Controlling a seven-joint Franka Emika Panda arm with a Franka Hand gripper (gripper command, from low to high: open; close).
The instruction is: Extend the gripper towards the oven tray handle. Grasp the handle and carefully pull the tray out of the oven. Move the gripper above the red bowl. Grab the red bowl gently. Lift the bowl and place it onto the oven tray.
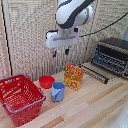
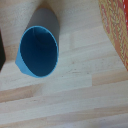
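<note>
1. The desk (image 1: 95, 107) is pale wood planks, backed by a woven wall; its near corner is cut off at the frame edge.
2. The oven (image 1: 112, 56) stands at the exterior view's right, partly cut off by the frame. Its door hangs open and the inside is too dark to make out.
3. The tray (image 1: 95, 73) is drawn out in front of the oven, low over the desk, with nothing on it.
4. A red basket (image 1: 20, 97) sits at the exterior view's left; nothing shows inside it through the wires.
5. The gripper (image 1: 60, 51) hangs high in the air, well above the desk things. Its blue-tipped fingers (image 1: 55, 54) are released, spread apart and hold nothing.
6. A yellow-orange box (image 1: 73, 76) stands upright between cup and tray; in the wrist view only its patterned edge shows.
7. The blue cup (image 1: 58, 91) stands upright just beside the basket; the wrist view looks straight into it (image 2: 38, 51), and it is empty.
8. The bowl (image 1: 46, 81) is small, plain red, shallow, on the desk behind the cup, near the basket, well apart from the tray. It is empty.
</note>
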